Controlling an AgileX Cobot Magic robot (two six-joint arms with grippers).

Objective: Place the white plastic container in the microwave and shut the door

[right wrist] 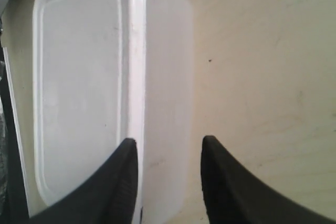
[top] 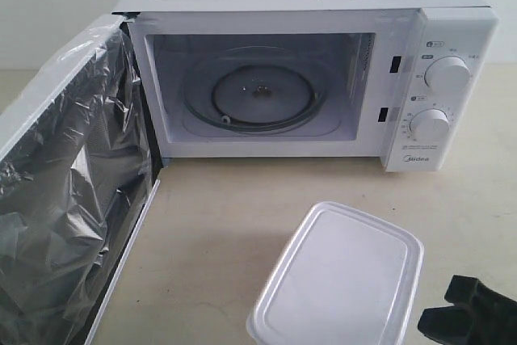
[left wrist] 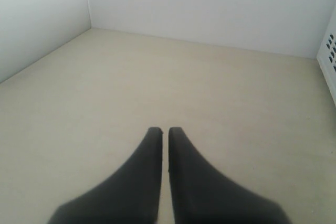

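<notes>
The right jaws stand moderately apart and hold nothing. Between and just ahead of them lies the one white container (right wrist: 79, 103), flat on the table (right wrist: 262, 77) with its lid on. One jaw tip hangs over the lid's rim and the other over the edge of the box wall; I cannot tell if either touches it. The container's long axis runs the same way the jaws point, straight out from them, so one short end is nearest the jaws and the other faces away. In the exterior view that far short end faces the front of the microwave (top: 323, 6).

The left jaws are pressed almost together with only a thin slit between them, nothing in it, and bare table ahead of them.

Farther out, well beyond the container, stands the single microwave with its one door (top: 73, 183) swung wide open, crinkled film on the inner face. Inside sits one glass turntable (top: 258, 94). The panel has two round knobs, an upper (top: 447, 73) and a lower (top: 429, 125).
</notes>
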